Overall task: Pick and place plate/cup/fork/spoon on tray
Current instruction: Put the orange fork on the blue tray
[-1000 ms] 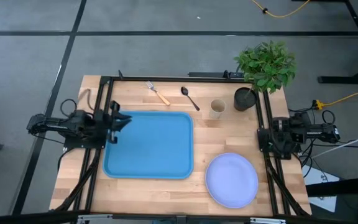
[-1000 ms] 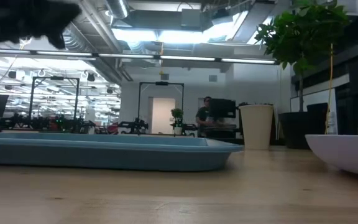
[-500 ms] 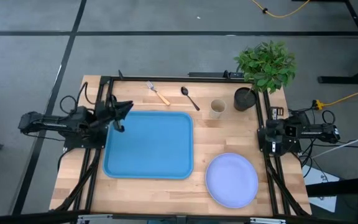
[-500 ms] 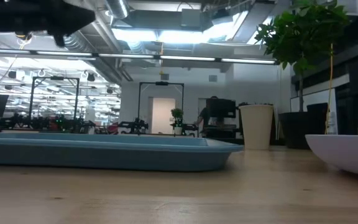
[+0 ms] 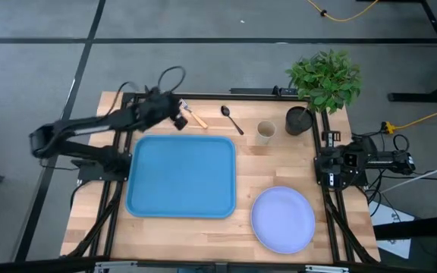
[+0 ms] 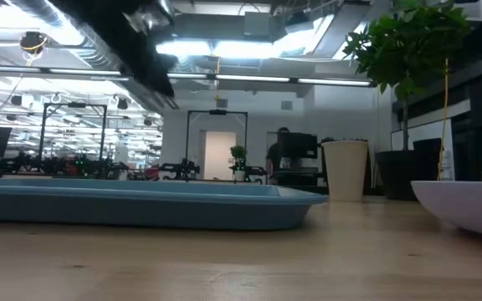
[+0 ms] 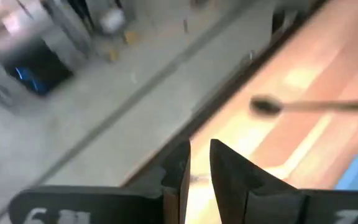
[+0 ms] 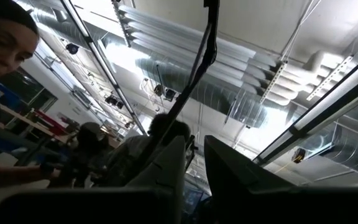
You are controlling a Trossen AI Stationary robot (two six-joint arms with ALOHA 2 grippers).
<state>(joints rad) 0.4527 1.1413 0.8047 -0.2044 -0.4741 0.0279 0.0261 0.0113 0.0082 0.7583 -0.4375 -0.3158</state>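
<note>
Even, fairly bright light falls on the table [image 5: 203, 235] in the high view, with soft, short shadows beside the tray [image 5: 180, 176] and plate [image 5: 282, 219]. In the low view the ceiling strip lights [image 6: 249, 48] glare white, the near tabletop is out of focus, and the left arm [image 6: 124, 38] is a dark smear at the top. The left wrist view is heavily motion-blurred; the spoon [image 7: 303, 106] shows only as a streak. In the right wrist view, ceiling lights [image 8: 328, 106] burn out, and the near fingers [image 8: 166, 168] are dark and soft.
</note>
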